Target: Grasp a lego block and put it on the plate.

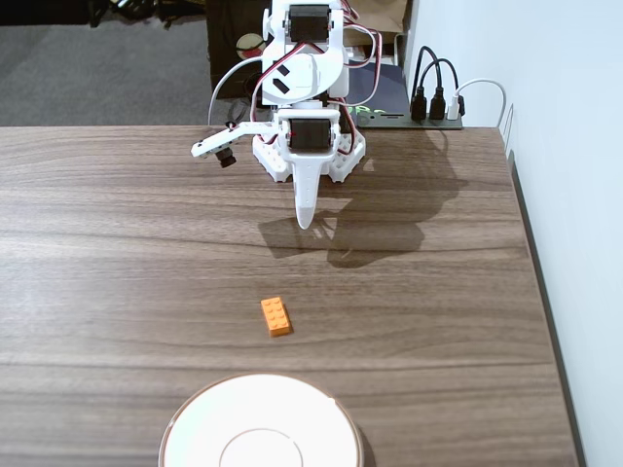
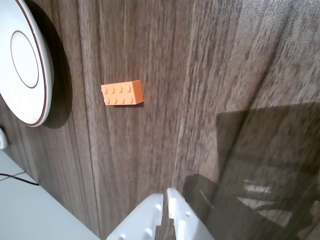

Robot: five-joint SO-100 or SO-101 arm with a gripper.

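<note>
- One small orange rectangular plastic lego block (image 1: 276, 316) with two rows of studs lies flat on the dark wood-grain table (image 1: 117, 253). In the fixed view its long axis runs nearly up-down, leaning slightly to the left at the top — across the grain; in the wrist view (image 2: 122, 93) it lies roughly level.
- One large round white plate (image 1: 261, 428) with a raised rim sits at the bottom edge of the fixed view, partly cut off, near the block but apart from it.
- One white two-finger gripper (image 1: 306, 222) points toward the block, its fingers (image 2: 150, 220) closed together and holding nothing.
- Bare tabletop surrounds the block on every side; the table's right edge — next to a white wall (image 1: 565, 146) — is well apart.
</note>
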